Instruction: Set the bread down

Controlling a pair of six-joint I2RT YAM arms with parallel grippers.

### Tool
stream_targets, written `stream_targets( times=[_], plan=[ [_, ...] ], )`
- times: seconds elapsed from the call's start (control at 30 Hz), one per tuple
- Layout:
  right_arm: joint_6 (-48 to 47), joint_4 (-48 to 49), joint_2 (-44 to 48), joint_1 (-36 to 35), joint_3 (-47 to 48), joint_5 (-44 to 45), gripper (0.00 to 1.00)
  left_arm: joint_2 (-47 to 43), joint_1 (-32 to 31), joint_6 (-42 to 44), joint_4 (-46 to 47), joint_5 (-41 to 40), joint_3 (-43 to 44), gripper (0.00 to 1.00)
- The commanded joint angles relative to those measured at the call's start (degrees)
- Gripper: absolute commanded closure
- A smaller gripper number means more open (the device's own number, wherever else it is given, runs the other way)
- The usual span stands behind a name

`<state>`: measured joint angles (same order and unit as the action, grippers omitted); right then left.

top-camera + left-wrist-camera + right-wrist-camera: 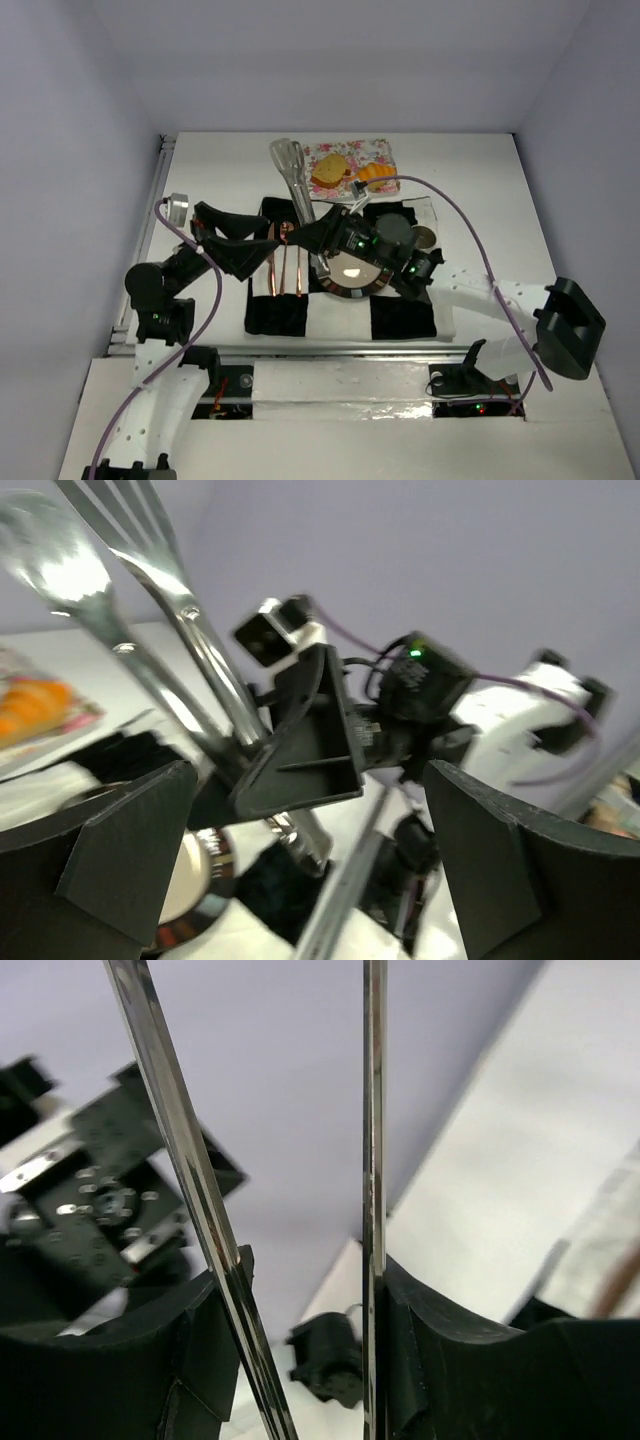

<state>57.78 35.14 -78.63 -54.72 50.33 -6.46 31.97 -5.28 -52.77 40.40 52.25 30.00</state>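
The bread lies on a floral napkin (362, 158) at the back of the table: a pale yellow slice (329, 172) with a brown crust and an orange croissant (375, 175). The croissant also shows blurred in the left wrist view (30, 706). My right gripper (333, 237) is part open around the handles of metal tongs (292, 172), whose tips reach up beside the slice without touching it. In the right wrist view the two tong arms (190, 1180) rest against my fingers (450, 1360). My left gripper (232, 243) is open and empty, left of the tongs.
A black-and-white checkered mat (275, 315) holds a brown-rimmed plate (352, 290), copper cutlery (285, 268) and a dark round cup (395, 228). A metal rail (340, 350) runs along the near edge. White walls enclose the table.
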Motion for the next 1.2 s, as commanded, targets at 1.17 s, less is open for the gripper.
stream_targets(
  times=[1.17],
  plan=[
    [-31.6,-84.2,-45.3,31.5,65.0,-1.9,0.5,-13.9,-10.4,31.4,-44.9,-23.9,2.3,0.01]
  ],
)
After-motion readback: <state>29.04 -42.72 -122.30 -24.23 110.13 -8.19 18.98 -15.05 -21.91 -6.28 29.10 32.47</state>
